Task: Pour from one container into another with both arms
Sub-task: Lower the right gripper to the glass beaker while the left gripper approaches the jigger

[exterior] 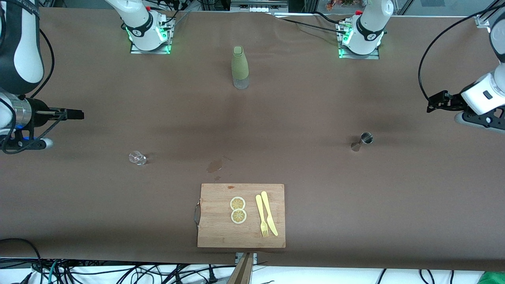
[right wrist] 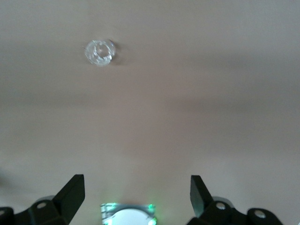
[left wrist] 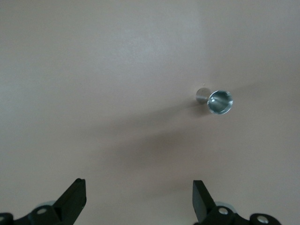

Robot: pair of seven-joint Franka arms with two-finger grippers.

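Standing upright, mid-right of the front view: steel jigger (exterior: 366,138). Faceted glass (exterior: 137,158) lower left. Left tool (left wrist: 139,199) and right tool (right wrist: 137,196) released, empty, poised for pickup.

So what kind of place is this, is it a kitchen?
Probably a robot lab, not a kitchen. Two white arms are bolted to a brown-covered table, loose cables hang off its edge, and a cutting board and a jigger look set out like practice props.
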